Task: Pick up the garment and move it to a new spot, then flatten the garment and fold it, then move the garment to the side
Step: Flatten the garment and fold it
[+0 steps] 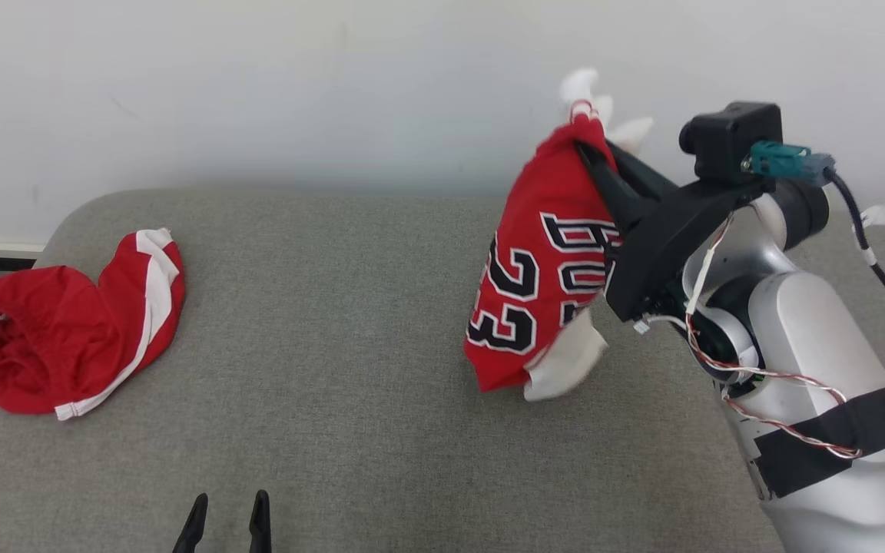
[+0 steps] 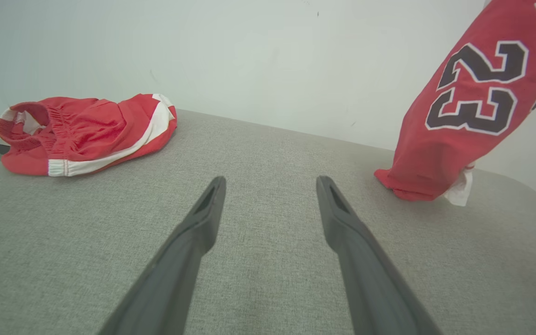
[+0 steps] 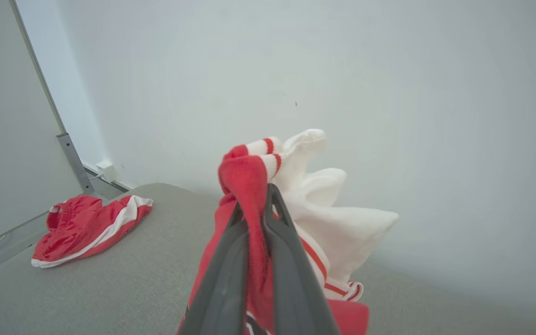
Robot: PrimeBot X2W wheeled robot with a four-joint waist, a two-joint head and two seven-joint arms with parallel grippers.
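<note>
The right claw (image 1: 588, 153) is clamped on a bunched edge of the red-and-white jersey numbered 23 (image 1: 535, 299). It hangs well right of the crumpled red shorts (image 1: 66, 338), its lower end touching the grey fabric table (image 1: 335, 346). Best to raise it clear before carrying, so it doesn't drag. The left claw (image 1: 227, 522) stands open.

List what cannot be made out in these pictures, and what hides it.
Jersey lettering: head view, the right gripper covers part of it; left wrist view, the right edge cuts it off.
Jersey's lower half: right wrist view, behind the fingers and past the bottom edge.
Left gripper: head view, the bottom edge cuts off all but the fingertips.
Shorts: crumpled, so the underside is hidden.
</note>
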